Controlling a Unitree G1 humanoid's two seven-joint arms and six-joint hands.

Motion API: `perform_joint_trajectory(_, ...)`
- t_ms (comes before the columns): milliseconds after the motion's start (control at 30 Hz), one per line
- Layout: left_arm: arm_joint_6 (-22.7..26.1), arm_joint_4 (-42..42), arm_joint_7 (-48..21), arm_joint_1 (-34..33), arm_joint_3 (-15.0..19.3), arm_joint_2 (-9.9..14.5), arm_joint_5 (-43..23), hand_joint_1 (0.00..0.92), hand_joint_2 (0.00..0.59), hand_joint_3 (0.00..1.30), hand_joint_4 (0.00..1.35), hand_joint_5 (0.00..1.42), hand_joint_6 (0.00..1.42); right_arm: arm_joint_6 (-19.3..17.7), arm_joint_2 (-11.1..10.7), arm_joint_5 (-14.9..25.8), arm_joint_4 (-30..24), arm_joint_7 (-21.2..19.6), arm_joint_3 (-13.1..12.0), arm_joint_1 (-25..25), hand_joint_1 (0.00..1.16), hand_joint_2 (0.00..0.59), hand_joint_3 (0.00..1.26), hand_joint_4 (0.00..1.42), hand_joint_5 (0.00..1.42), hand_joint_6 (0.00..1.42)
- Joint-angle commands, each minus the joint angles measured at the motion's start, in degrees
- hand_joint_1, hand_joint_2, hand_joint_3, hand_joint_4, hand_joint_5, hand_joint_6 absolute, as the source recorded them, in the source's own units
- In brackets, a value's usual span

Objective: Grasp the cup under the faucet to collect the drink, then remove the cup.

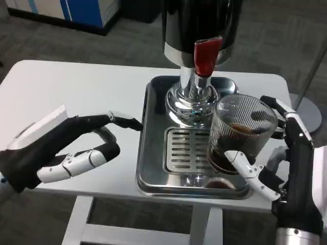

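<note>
A clear ribbed cup [237, 133] with dark drink in its bottom stands over the right side of the metal tray [151, 153], to the right of the faucet. My right hand [278, 153] grips it, fingers wrapped around its front and far side. The dispenser [199, 30] rises at the back of the tray on a chrome base, with a red tap handle [206, 55] pointing up. A slotted drip grate [186, 150] lies below the tap. My left hand [76, 145] hovers over the table left of the tray, fingers apart and holding nothing.
The white table [76, 92] stretches left of the tray, with its front edge close to my hands. Grey carpet and a blue-and-white cabinet [76, 10] lie beyond the table. A round grey stand base [306, 109] sits on the floor at right.
</note>
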Motion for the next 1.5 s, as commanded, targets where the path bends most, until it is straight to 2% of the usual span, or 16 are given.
perform_joint_trajectory(33, 0.54, -2.19, -1.14, 1.59, 0.23, 0.32, -1.12, 0.0, 0.226, 0.36, 0.28, 0.25, 0.5, -2.23, 0.23, 0.03, -4.37, 0.93, 0.11, 2.24, 0.73, 0.246, 0.65, 0.86, 1.04, 1.33)
perform_joint_trajectory(233, -0.47, -5.33, -2.46, 3.3, 0.45, 1.8, -1.15, 0.0, 0.207, 0.3, 0.23, 0.22, 0.48, -2.62, -0.04, 0.69, -8.93, 3.74, 0.03, 5.81, 0.74, 0.24, 0.67, 0.87, 1.05, 1.35)
perform_joint_trajectory(667, -1.55, -13.16, -5.0, 8.45, 2.74, 5.06, -4.97, 0.0, 0.194, 0.25, 0.19, 0.19, 0.44, -3.78, -0.37, 2.91, -17.5, 9.29, -1.09, 12.02, 0.74, 0.239, 0.68, 0.88, 1.07, 1.36)
perform_joint_trajectory(933, -6.59, -15.91, -7.14, 10.01, 3.17, 8.39, -4.59, 0.0, 0.182, 0.21, 0.13, 0.15, 0.4, -4.35, -0.3, 4.5, -21.77, 12.21, -1.79, 15.28, 0.75, 0.239, 0.69, 0.89, 1.07, 1.37)
perform_joint_trajectory(1500, -6.5, -20.12, -8.27, 11.51, 1.81, 9.01, -6.83, 0.0, 0.189, 0.2, 0.11, 0.14, 0.36, -4.7, 0.92, 7.01, -29.21, 16.56, -1.69, 20.43, 0.75, 0.239, 0.71, 0.9, 1.09, 1.36)
